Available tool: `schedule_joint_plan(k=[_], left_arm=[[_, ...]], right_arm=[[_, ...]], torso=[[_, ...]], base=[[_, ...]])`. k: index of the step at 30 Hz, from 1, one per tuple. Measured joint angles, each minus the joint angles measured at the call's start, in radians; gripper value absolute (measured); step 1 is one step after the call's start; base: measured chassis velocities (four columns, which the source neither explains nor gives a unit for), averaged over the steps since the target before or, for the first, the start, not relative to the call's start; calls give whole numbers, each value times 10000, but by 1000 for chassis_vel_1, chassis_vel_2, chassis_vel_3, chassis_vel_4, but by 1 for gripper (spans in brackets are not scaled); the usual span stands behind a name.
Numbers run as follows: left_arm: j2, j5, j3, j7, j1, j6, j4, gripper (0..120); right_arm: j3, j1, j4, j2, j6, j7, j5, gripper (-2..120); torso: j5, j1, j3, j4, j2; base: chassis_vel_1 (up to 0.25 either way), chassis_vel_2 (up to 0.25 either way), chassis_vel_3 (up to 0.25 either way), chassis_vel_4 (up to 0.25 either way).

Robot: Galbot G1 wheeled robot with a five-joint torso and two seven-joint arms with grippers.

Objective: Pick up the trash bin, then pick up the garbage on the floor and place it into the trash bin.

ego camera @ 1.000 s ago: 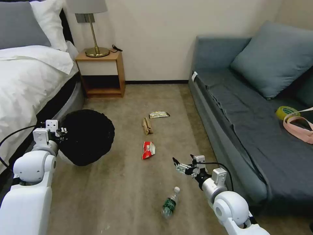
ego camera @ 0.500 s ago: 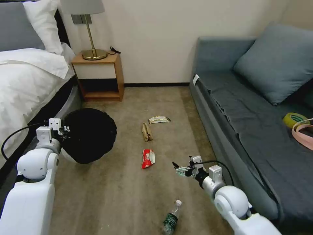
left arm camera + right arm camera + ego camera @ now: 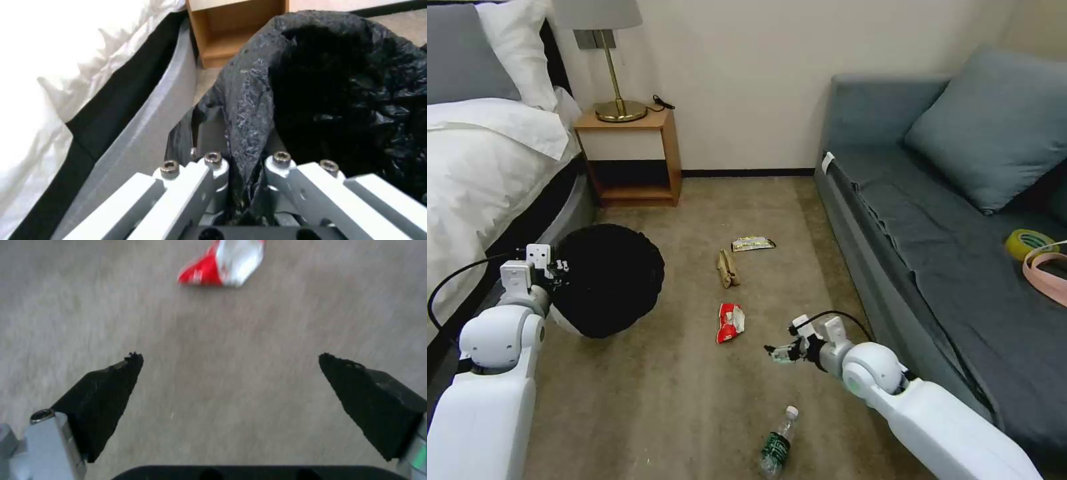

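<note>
Black crinkly liner covers the trash bin (image 3: pixel 607 280), left of frame centre, pinched at its rim by the left hand (image 3: pixel 557 272). Right hand (image 3: pixel 779 352) hovers low with fingers wide near the red-white wrapper (image 3: pixel 730 321), light and crushable; grip its middle.

Left wrist view: fingers (image 3: pixel 213 166) clamp the soft liner fold.

Right wrist view: wrapper at top centre.

I am operating in a bedroom, of a home or a hotel. At far left stands a bed (image 3: pixel 474 173) with white linen and pillows (image 3: pixel 507 47); beside it, against the far wall, a wooden nightstand (image 3: pixel 630 157) carries a brass lamp (image 3: pixel 617 60). Along the right runs a grey-blue sofa (image 3: pixel 934 240) with a cushion (image 3: pixel 990 127). The floor is tan carpet (image 3: pixel 694 400).
</note>
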Motion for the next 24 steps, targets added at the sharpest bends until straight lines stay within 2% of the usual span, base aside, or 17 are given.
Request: schedule_joint_plan(k=[2,4,5,6,8,9,10,11,12,13,14,16,20,24], left_arm=[[4,1,-17,19,22,-19,1,4],[13,-8,-45,36,80,-53,17,4],[30,-41,-62,36,117,-57,23,4],[30,-41,-62,36,117,-57,23,4],[95,-149,-107,37,204,-57,16,4],[118,-192,-136,37,233,-57,-4,4],[149,-273,-230,37,297,-57,-101,4],[152,-287,-300,41,343,-57,-187,4],[152,-287,-300,41,343,-57,-187,4],[137,-288,-377,51,405,-61,-290,4],[96,-282,-510,75,538,-97,-459,4],[0,-160,-735,214,803,-234,-669,4],[-168,-34,-1047,331,1052,-475,-710,4],[-217,-120,-1163,397,1195,-749,-564,4]], right_arm=[[-144,124,-61,-5,-177,258,393,100],[-412,267,-88,-7,-289,1378,1615,100],[-542,269,-68,-14,-293,2315,2483,100],[-542,269,-68,-14,-293,2315,2483,100],[-661,250,209,-68,-365,4038,4431,100],[-665,240,336,-86,-366,4509,4997,100],[-602,170,765,-141,-366,5683,6383,100],[-476,83,1041,-166,-365,6297,7101,100],[-476,83,1041,-166,-365,6297,7101,100],[-364,-5,1243,-191,-363,6804,7662,100],[-176,-200,1627,-248,-362,7706,8707,100],[48,-532,2247,-343,-356,8914,10010,100],[80,-991,2737,-400,-343,9678,10618,100],[-102,-1131,2020,18,-331,9674,10216,100]], torso=[[-1,0,0,-1,0],[-4,0,0,-1,0],[-2,0,0,-1,0],[-2,0,0,-1,0],[-3,0,0,-3,0],[-3,0,0,-3,0],[-3,0,0,-2,0],[-1,0,0,-1,0],[-1,0,0,-1,0],[-2,0,0,-1,0],[-2,0,-1,-3,0],[-2,0,-1,-3,0],[-5,-1,-2,-3,0],[0,0,-1,-2,0]], base=[[0,0,0,0],[0,0,0,0],[0,0,0,0],[0,0,0,0],[0,0,0,0],[0,0,0,0],[0,0,0,0],[0,0,0,0],[0,0,0,0],[0,0,0,0],[0,0,0,0],[0,0,0,0],[0,0,0,0],[0,0,0,0]])
